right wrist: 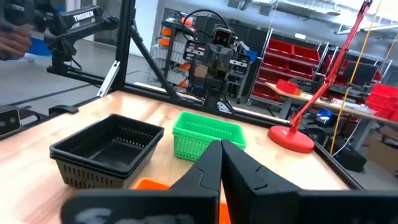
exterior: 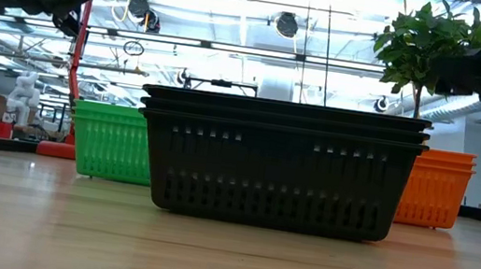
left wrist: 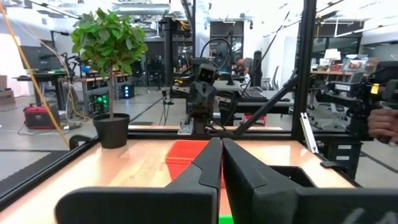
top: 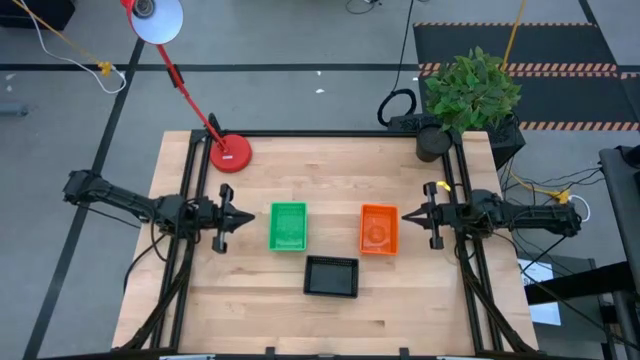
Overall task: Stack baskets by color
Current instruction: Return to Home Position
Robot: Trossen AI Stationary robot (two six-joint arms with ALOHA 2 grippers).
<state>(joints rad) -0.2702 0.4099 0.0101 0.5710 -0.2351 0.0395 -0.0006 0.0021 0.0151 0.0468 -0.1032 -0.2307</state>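
Observation:
Three stacks of baskets stand on the wooden table: green baskets left of the middle, orange baskets right of the middle, black baskets nearer the front edge. In the low view the black stack shows three rims, with the green stack and the orange stack behind it. My left gripper hovers shut at the table's left side, pointing level at the green baskets. My right gripper hovers shut at the right side, pointing level at the orange baskets. Neither holds anything.
A red lamp base stands at the far left of the table, a potted plant at the far right corner. Black frame rails run along both sides. A person's hand shows beyond the table.

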